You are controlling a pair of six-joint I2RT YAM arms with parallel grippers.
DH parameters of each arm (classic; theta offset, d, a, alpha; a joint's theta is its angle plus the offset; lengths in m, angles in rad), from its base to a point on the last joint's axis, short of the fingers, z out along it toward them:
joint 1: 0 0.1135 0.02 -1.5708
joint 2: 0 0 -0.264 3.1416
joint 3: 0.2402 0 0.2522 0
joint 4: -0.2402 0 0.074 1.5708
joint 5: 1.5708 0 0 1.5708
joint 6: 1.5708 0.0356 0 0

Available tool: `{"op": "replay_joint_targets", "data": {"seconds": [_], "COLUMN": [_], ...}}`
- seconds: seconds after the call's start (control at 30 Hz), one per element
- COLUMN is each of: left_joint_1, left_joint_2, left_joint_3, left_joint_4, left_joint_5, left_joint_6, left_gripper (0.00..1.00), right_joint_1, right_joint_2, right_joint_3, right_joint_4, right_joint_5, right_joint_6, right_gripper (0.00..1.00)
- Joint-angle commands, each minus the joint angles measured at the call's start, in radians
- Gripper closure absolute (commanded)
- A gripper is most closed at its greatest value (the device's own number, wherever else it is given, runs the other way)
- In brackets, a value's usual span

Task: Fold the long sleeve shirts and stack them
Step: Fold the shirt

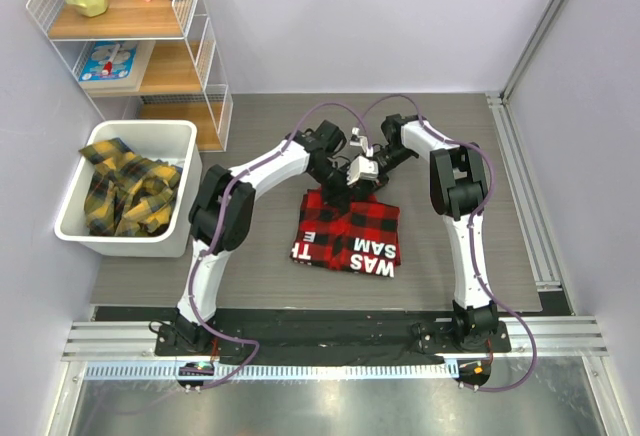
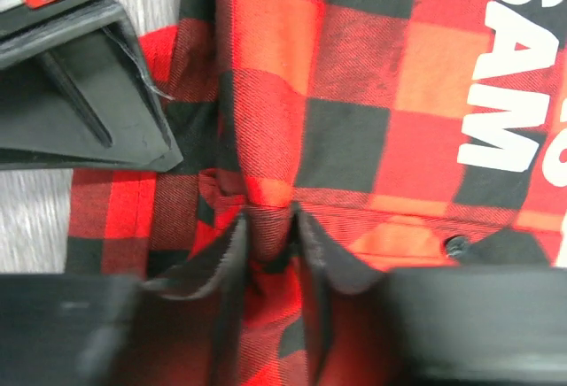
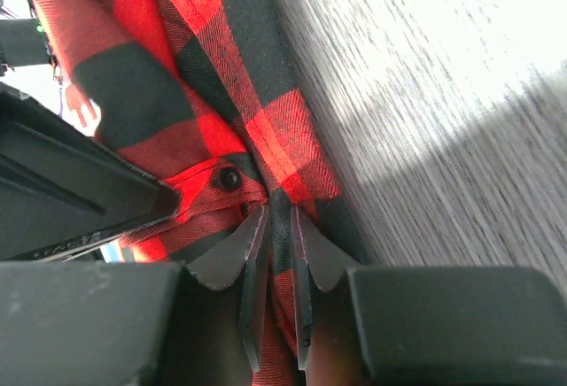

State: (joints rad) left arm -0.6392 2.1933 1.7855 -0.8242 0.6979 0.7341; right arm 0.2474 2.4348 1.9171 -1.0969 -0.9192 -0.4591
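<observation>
A folded red-and-black long sleeve shirt [image 1: 348, 234] lies mid-table with its white lettering toward the arms. Both grippers meet at its far edge. My left gripper [image 1: 338, 189] pinches a ridge of the red check cloth [image 2: 354, 67] between its fingers [image 2: 232, 253]. My right gripper [image 1: 366, 178] is shut on a fold of the same shirt [image 3: 221, 94] beside a black button [image 3: 229, 177], its tips [image 3: 279, 218] nearly together. In each wrist view the other gripper's black body shows close by at the left. Yellow-and-black long sleeve shirts [image 1: 125, 191] lie crumpled in a bin.
A white bin [image 1: 75, 226] stands on the table's left. Behind it is a wire-and-wood shelf [image 1: 150, 66] with a yellow jug, cups and a book. Grey wood-grain tabletop [image 3: 443, 94] shows right of the shirt.
</observation>
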Motion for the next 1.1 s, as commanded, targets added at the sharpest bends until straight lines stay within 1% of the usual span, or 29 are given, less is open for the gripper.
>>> {"op": "replay_joint_targets", "data": {"seconds": [0.0,0.03,0.07,0.1,0.3,0.37,0.43,0.47,0.5,0.53,0.57,0.6,0.67,0.73,0.77,0.8,0.87,0.93,0.97,1.0,1.03,1.07], "left_joint_1": [0.016,0.018,0.019,0.022,0.07,0.075,0.075,0.075,0.075,0.075,0.076,0.078,0.085,0.093,0.102,0.108,0.122,0.133,0.141,0.159,0.167,0.174], "left_joint_2": [-0.079,-0.092,-0.099,-0.102,-0.057,-0.038,-0.014,-0.004,0.008,0.026,0.032,0.037,0.046,0.049,0.052,0.052,0.051,0.056,0.054,0.051,0.048,0.046], "left_joint_3": [0.025,0.026,0.037,0.043,0.092,0.092,0.104,0.112,0.12,0.129,0.129,0.126,0.106,0.095,0.095,0.094,0.095,0.103,0.1,0.094,0.088,0.083], "left_joint_4": [0.037,0.042,0.04,0.031,0.065,0.117,0.132,0.126,0.119,0.106,0.093,0.089,0.097,0.106,0.114,0.134,0.154,0.168,0.169,0.175,0.18,0.165], "left_joint_5": [0.078,0.084,0.081,0.075,0.02,0.002,0.005,0.006,0.006,0.002,-0.011,-0.012,-0.015,-0.018,-0.021,-0.029,-0.038,-0.072,-0.075,-0.077,-0.083,-0.074], "left_joint_6": [-0.035,-0.042,-0.048,-0.048,-0.061,-0.067,-0.062,-0.062,-0.061,-0.046,-0.041,-0.035,-0.039,-0.056,-0.091,-0.11,-0.175,-0.226,-0.287,-0.321,-0.35,-0.37], "left_gripper": [0.84,0.88,0.96,1.0,1.0,1.0,0.95,0.94,0.93,0.89,0.86,0.85,0.78,0.68,0.63,0.59,0.57,0.56,0.56,0.55,0.55,0.54], "right_joint_1": [0.006,0.004,0.006,0.004,0.006,0.004,0.004,0.001,-0.002,-0.007,-0.017,-0.026,-0.051,-0.071,-0.095,-0.111,-0.146,-0.203,-0.223,-0.265,-0.278,-0.29], "right_joint_2": [-0.014,-0.014,-0.013,-0.013,-0.006,-0.008,-0.006,-0.006,-0.003,-0.005,-0.009,-0.013,-0.034,-0.06,-0.069,-0.08,-0.106,-0.124,-0.143,-0.157,-0.17,-0.186], "right_joint_3": [-0.001,-0.001,-0.001,0.0,0.032,0.045,0.066,0.088,0.098,0.109,0.126,0.132,0.135,0.137,0.141,0.141,0.143,0.14,0.128,0.114,0.096,0.041], "right_joint_4": [-0.003,-0.003,-0.004,-0.004,-0.026,-0.034,-0.032,-0.032,-0.037,-0.041,-0.043,-0.043,-0.044,-0.044,-0.044,-0.046,-0.053,-0.075,-0.089,-0.103,-0.124,-0.133], "right_joint_5": [0.013,0.011,0.013,0.014,0.013,0.013,0.022,0.025,0.028,0.032,0.049,0.057,0.084,0.121,0.152,0.163,0.175,0.189,0.183,0.163,0.155,0.145], "right_joint_6": [-0.047,-0.049,-0.052,-0.055,-0.072,-0.079,-0.073,-0.056,-0.052,-0.047,-0.026,-0.015,0.0,0.013,0.02,0.036,0.049,0.066,0.071,0.073,0.079,0.079], "right_gripper": [0.79,0.79,0.79,0.79,0.79,0.78,0.75,0.71,0.69,0.67,0.61,0.59,0.52,0.5,0.45,0.44,0.41,0.4,0.39,0.4,0.4,0.41]}}
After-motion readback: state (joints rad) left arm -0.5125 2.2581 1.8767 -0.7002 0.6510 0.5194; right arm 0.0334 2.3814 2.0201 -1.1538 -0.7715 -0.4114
